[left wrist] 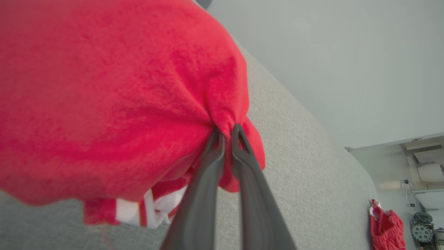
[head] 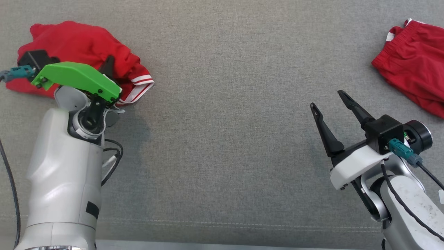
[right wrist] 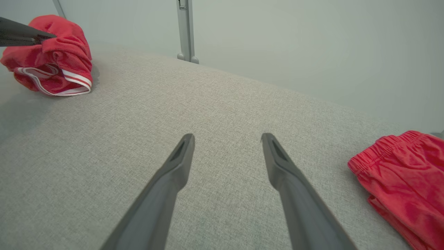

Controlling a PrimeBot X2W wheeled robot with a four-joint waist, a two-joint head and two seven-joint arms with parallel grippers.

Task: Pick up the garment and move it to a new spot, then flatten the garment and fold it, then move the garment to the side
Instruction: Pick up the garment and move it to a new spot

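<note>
Red garment (head: 79, 45) w/ white-striped hem; grey woven surface (head: 225, 104).

Silver arms (head: 64, 166), black cables (head: 432, 177), green left cover (head: 78, 79), white right cover (head: 353, 165).

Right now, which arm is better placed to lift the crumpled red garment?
Left. The left gripper is shut on a fold of the crumpled red garment; the open right gripper hovers apart, above the grey surface.
</note>
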